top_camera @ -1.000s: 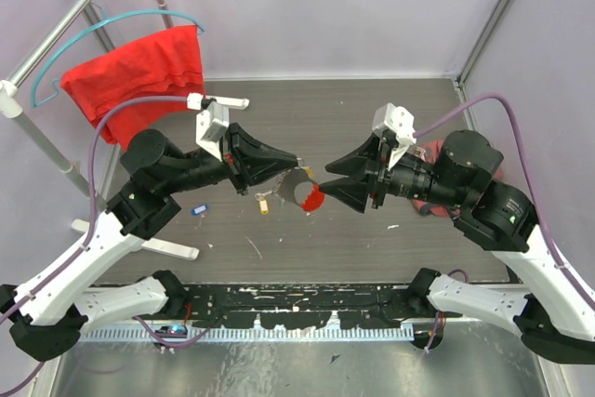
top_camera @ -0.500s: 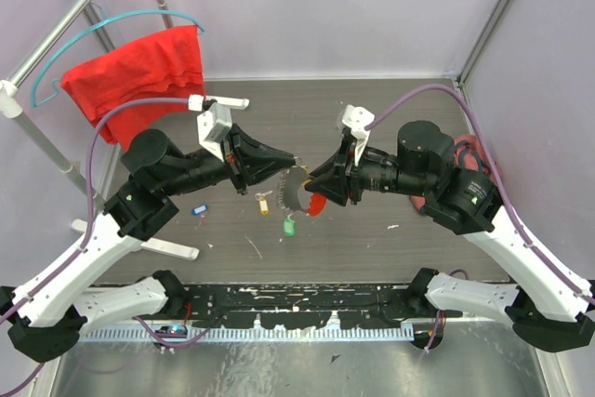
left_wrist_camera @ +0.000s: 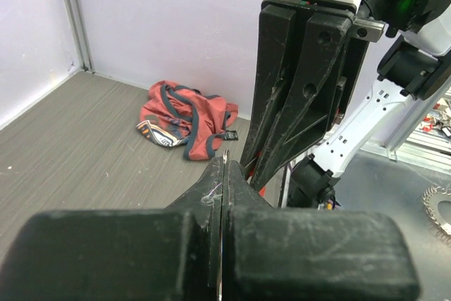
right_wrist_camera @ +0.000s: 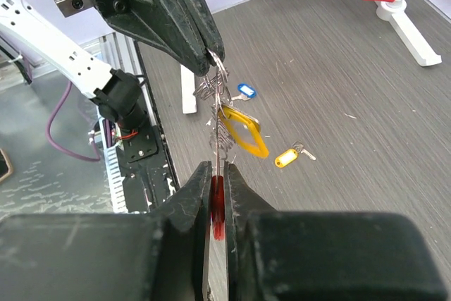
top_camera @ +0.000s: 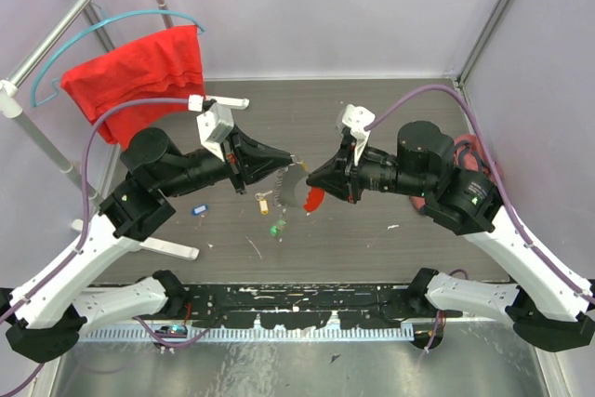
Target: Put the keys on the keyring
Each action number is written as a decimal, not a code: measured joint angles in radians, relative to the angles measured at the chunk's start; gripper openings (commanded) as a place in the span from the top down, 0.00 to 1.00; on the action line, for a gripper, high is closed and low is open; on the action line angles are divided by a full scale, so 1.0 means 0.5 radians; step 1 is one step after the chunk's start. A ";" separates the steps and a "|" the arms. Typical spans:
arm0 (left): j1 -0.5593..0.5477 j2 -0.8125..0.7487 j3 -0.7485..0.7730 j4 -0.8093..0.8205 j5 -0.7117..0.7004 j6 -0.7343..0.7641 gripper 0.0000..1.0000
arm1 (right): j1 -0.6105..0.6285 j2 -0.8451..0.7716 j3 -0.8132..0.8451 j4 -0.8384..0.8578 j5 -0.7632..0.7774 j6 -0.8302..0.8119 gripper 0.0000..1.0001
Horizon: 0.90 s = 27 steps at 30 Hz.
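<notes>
Nearest the arm bases, I am seeing a green-tagged key point(top_camera: 276, 228) just short of where the two grippers are meeting. I cannot tell whether it is resting flat or hanging. A little farther in, a blue-tagged key point(top_camera: 198, 209) is lying on the left, beside the left arm. A yellow-tagged key point(top_camera: 263, 200) is sitting between it and the grippers, apart from both.

Above the table, I am holding the keyring point(top_camera: 302, 188) off the surface with both arms. The right gripper point(right_wrist_camera: 217, 174) is clamping its fingers tight on the red bar point(right_wrist_camera: 217, 209). From there the wavy metal loop point(right_wrist_camera: 222, 114) is running up to the left gripper point(left_wrist_camera: 223, 174), whose fingers are pinching hard on the loop's thin far end. The two sets of tips are sitting close together, nearly nose to nose. In the right wrist view a larger yellow tag point(right_wrist_camera: 243, 132) is hanging on the loop between them.

Farther back on the right, behind the right arm, a crumpled red bag point(left_wrist_camera: 187, 118) with dark straps is lying on the table. Farthest off, at the left rear, a red cloth point(top_camera: 139, 72) is draping from a teal hanger point(top_camera: 112, 25).
</notes>
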 measured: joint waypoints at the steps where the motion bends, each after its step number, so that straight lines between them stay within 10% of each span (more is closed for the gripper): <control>1: 0.000 0.000 0.004 -0.012 -0.005 0.011 1.00 | 0.000 0.000 0.002 -0.001 0.006 -0.001 0.99; 27: -0.006 0.145 0.255 -0.436 -0.268 0.266 1.00 | 0.005 0.151 0.150 -0.140 0.244 0.003 0.99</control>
